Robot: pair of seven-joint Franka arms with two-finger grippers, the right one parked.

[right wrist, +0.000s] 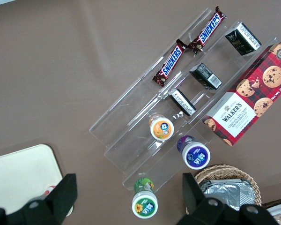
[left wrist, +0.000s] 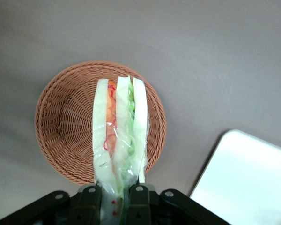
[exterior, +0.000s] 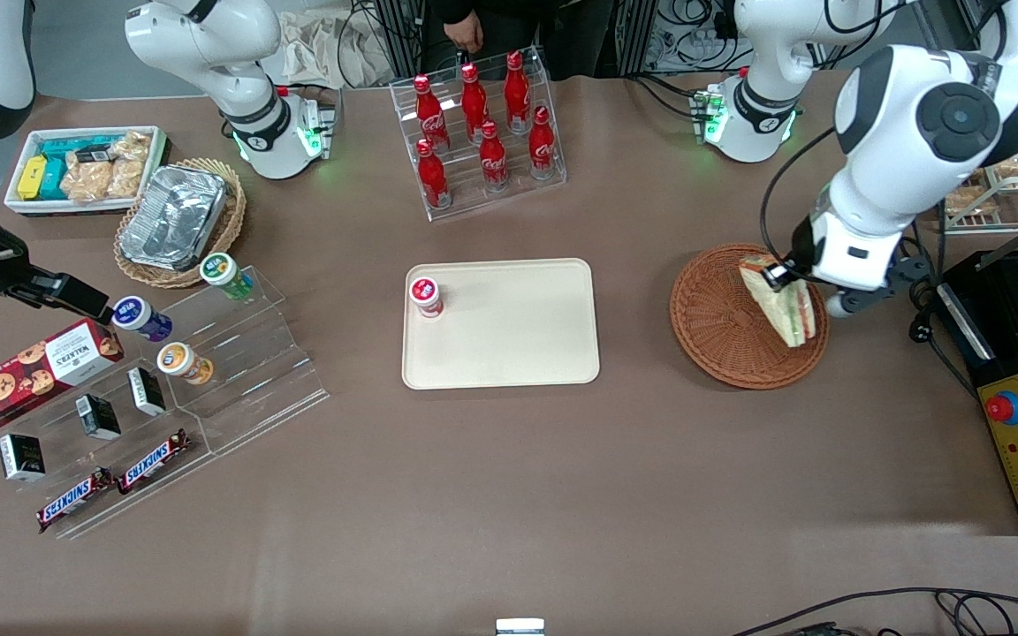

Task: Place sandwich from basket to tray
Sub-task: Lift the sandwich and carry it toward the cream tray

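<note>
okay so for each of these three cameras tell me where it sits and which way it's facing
Front view: high above the table, looking down; both arms show, the gripper shut on the sandwich over the basket.
Left wrist view: on the working arm, looking down past its fingers at the sandwich.
Right wrist view: on the parked arm, looking down at the Snickers bars.
Shared: the tray appears in all three.

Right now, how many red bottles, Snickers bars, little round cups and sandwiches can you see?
Red bottles: 6
Snickers bars: 2
Little round cups: 4, one on the tray
Sandwich: 1, held by the gripper above the basket
Total: 13
</note>
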